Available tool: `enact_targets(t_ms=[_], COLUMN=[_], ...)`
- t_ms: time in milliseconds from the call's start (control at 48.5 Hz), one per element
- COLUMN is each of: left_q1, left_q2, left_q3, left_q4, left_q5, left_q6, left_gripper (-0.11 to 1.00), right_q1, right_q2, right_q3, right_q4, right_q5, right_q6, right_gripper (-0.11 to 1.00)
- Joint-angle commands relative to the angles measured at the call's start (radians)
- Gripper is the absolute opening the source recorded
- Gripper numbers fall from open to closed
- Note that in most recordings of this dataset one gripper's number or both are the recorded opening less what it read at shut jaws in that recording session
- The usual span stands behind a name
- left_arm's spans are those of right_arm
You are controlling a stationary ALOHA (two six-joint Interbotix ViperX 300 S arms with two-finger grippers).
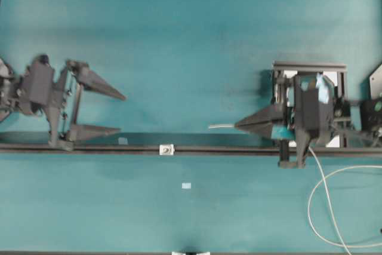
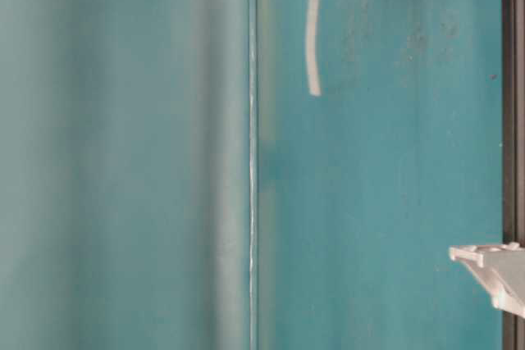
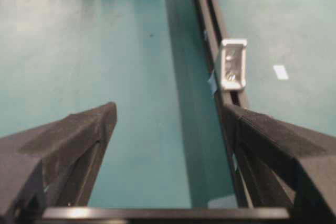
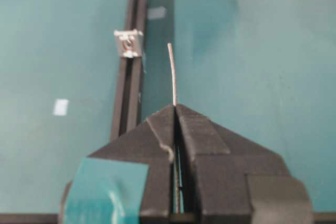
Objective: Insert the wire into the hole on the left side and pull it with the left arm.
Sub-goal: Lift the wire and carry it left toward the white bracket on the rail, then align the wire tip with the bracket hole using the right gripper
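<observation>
While the right tool [image 4: 175,109] is clamped shut on the wire [image 4: 171,74], the stiff tip juts straight out from between its fingertips toward twelve o'clock in the right wrist view, free in the air and touching nothing. Beyond that tip, at about eleven o'clock, sits the small silver bracket [image 4: 128,43] on the black rail [image 4: 126,108], with the hole [image 4: 127,53] showing as a dark spot in its face; the tip lies to the right of the rail, not lined up with the opening. A pale tape patch [image 4: 61,106] lies on the bench [image 4: 262,51] out at nine o'clock.

Seen from overhead, the bracket [image 1: 166,149] is at the middle of the rail [image 1: 239,149], the wire tip [image 1: 219,126] is at its two o'clock and well apart from it, and the slack loops away behind the right tool [image 1: 239,125] toward five o'clock. The left tool [image 1: 121,113] waits wide open and empty at the bracket's ten o'clock, one finger over the rail (its wrist view shows the bracket [image 3: 233,64] ahead at one o'clock).

So the step in hand looks like the approach before insertion. The next move probably calls for bringing the tip sideways onto the rail line, levelling it with the hole, then feeding it through slowly, since a thin tip may bend on a miss.
</observation>
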Motion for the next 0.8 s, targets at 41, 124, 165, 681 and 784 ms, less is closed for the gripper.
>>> enact_targets(t_ms=[41, 124, 165, 681, 784], left_q1=[-0.028, -0.046, -0.054, -0.11, -0.118], left_q2=[0.1, 0.16, 0.179, 0.276, 0.281], left_q3=[-0.032, -0.051, -0.061, -0.106, -0.106], left_q4=[-0.002, -0.002, -0.002, -0.002, -0.002], left_q5=[-0.11, -0.161, -0.175, -0.19, -0.19], left_q6=[0.003, 0.003, 0.003, 0.0, 0.0], left_gripper=[0.62, 0.62, 0.62, 0.62, 0.62], right_q1=[0.089, 0.126, 0.146, 0.202, 0.204], right_q2=[0.051, 0.089, 0.117, 0.285, 0.31], right_q3=[-0.054, -0.067, -0.074, -0.167, -0.181], right_q4=[0.124, 0.173, 0.201, 0.262, 0.262], right_q5=[-0.075, -0.12, -0.147, -0.23, -0.241], right_q6=[-0.074, -0.078, -0.078, -0.078, -0.078], right_gripper=[0.05, 0.05, 0.05, 0.05, 0.05])
